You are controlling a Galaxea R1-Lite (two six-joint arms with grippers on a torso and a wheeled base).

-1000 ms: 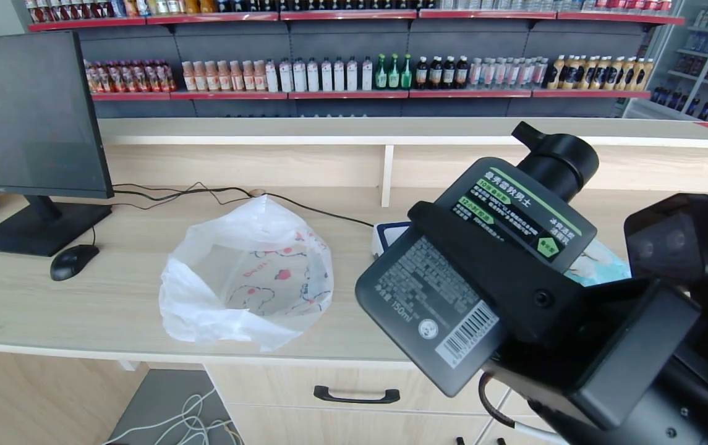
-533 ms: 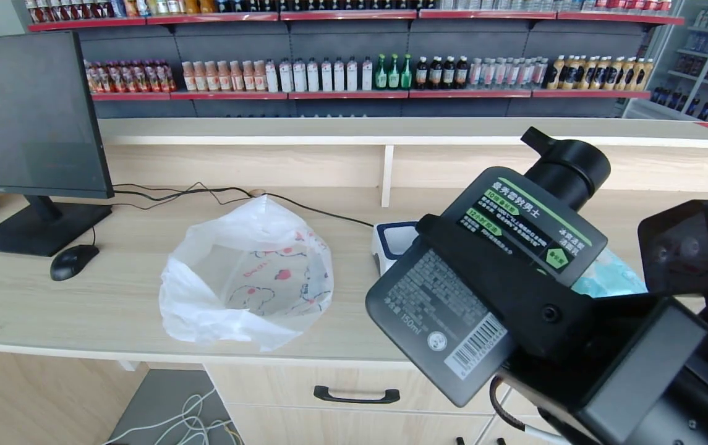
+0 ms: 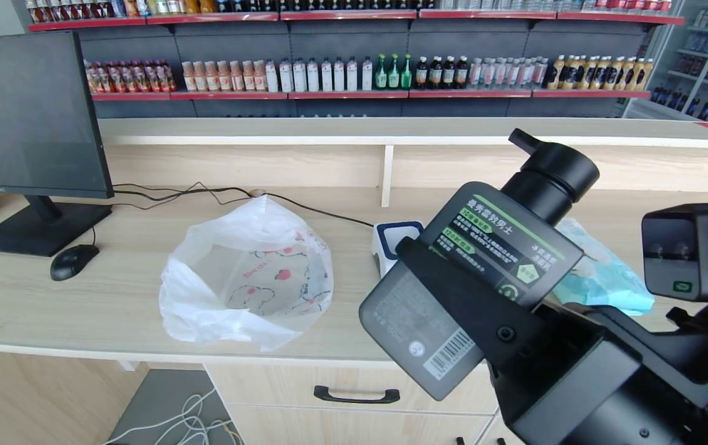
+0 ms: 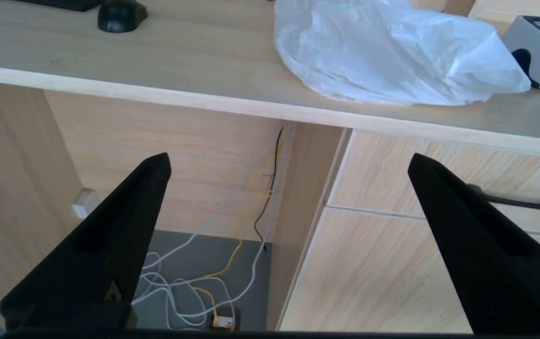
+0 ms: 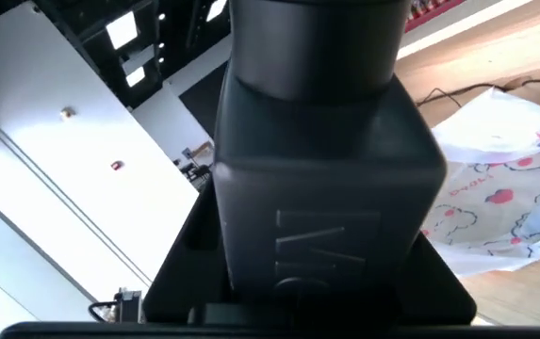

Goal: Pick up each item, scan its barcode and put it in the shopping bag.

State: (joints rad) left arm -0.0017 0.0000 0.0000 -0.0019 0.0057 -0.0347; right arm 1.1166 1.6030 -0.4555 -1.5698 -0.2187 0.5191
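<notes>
- Scanning step is judged in hand: right hand (image 3: 468, 296) is clamped on black bottle (image 3: 508, 244), barcode (image 3: 449, 353) facing upward.
- Next move calls for turning barcode toward scanner (image 3: 391, 238) just beyond the hand.
- Left hand (image 4: 288, 240) stands apart, empty.

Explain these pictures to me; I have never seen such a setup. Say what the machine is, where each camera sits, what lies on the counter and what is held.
This is a two-armed robot at a shop checkout. The wide picture comes from a camera on its head, looking down at the light wooden counter. On it are an open white plastic shopping bag, a white and blue barcode scanner, a teal packet, a black mouse and a dark monitor. The other two come from cameras on its wrists. The right gripper is shut on a dark grey flat pump bottle, raised above the counter with its barcode towards the head camera; the right wrist view shows that bottle close up. The left gripper hangs open and empty in front of the counter.
</notes>
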